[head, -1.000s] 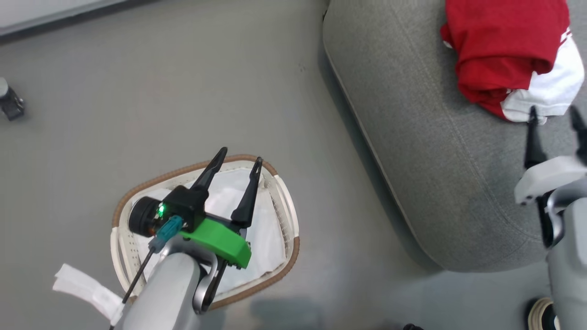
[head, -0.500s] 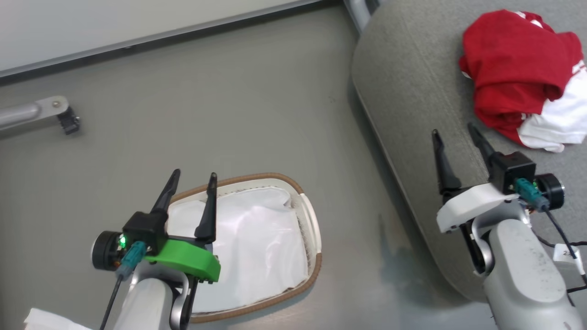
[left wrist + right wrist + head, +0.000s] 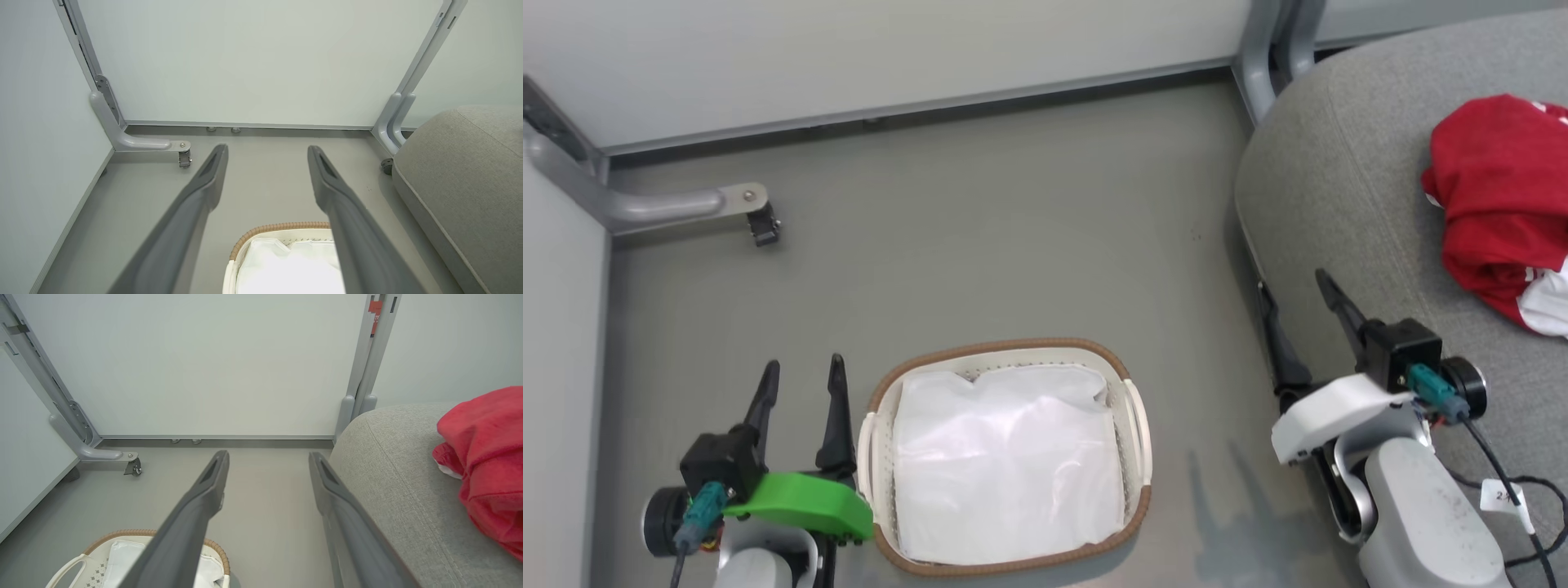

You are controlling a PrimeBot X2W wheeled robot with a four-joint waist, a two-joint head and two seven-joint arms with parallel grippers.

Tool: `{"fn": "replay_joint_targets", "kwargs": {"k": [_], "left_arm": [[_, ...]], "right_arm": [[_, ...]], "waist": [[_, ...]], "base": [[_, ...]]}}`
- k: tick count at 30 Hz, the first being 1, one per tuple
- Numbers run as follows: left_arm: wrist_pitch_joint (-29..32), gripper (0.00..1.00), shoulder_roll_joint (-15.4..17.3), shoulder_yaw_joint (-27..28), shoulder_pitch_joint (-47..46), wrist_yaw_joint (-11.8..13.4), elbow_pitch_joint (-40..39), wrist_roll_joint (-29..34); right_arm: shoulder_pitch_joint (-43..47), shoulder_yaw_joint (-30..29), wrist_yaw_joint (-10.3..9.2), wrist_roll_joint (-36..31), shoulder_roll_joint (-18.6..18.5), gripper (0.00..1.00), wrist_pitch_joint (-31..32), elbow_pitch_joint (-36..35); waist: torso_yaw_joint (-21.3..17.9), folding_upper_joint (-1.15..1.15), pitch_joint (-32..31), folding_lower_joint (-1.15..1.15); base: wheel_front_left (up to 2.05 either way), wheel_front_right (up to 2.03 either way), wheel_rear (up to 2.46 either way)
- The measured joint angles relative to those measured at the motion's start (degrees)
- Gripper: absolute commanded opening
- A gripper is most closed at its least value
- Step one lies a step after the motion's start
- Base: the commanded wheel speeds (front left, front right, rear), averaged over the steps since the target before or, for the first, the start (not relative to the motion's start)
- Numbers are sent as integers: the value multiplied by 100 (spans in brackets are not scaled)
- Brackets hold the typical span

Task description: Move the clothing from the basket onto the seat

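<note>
- Head view: left hand (image 3: pixel 804 365) spread wide, nothing in it. Basket (image 3: pixel 1005 346) just to its right on the floor, white liner (image 3: pixel 1005 465) inside, no red visible.
- Same view: right hand (image 3: pixel 1290 280) also spread wide and empty, at the edge of the seat (image 3: pixel 1339 204). Clothing (image 3: pixel 1494 196) heaped on the seat, to that hand's right and apart from it.
- Left wrist view: left hand (image 3: pixel 267 148) wide, bare floor ahead. Basket (image 3: pixel 278 226) low between the fingers, seat (image 3: pixel 461 171) off to the right.
- Right wrist view: right hand (image 3: pixel 269 454) wide. Clothing (image 3: pixel 486 457) to its right on the seat (image 3: pixel 392 465), basket (image 3: pixel 122 535) lower left.
- Judged done, or nearly. To close well: check the liner's folds for hidden red, leave the liner alone, and keep both hands clear of the heap to avoid dragging it off the edge.
</note>
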Motion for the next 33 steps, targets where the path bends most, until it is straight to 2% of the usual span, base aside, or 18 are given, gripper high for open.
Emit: {"fn": "replay_joint_targets", "kwargs": {"k": [14, 15, 21, 33], "left_arm": [[0, 100, -9, 67, 633, -94, 86, -397], [0, 0, -10, 67, 649, -94, 115, -399], [52, 0, -40, 63, 680, -94, 333, -488], [388, 0, -41, 190, 678, -96, 235, -1660]], "right_arm": [[783, -4, 0, 181, 21, 100, 0, 69], [812, -5, 0, 181, 23, 0, 1, 91], [999, -14, 1, 288, 58, 0, 67, 316], [1046, -193, 0, 1591, 58, 0, 403, 134]], "waist": [[203, 0, -644, 0], [205, 0, -657, -1], [209, 0, -668, -1], [223, 0, -710, -1]], "base": [[0, 0, 0], [0, 0, 0], [0, 0, 0], [0, 0, 0]]}}
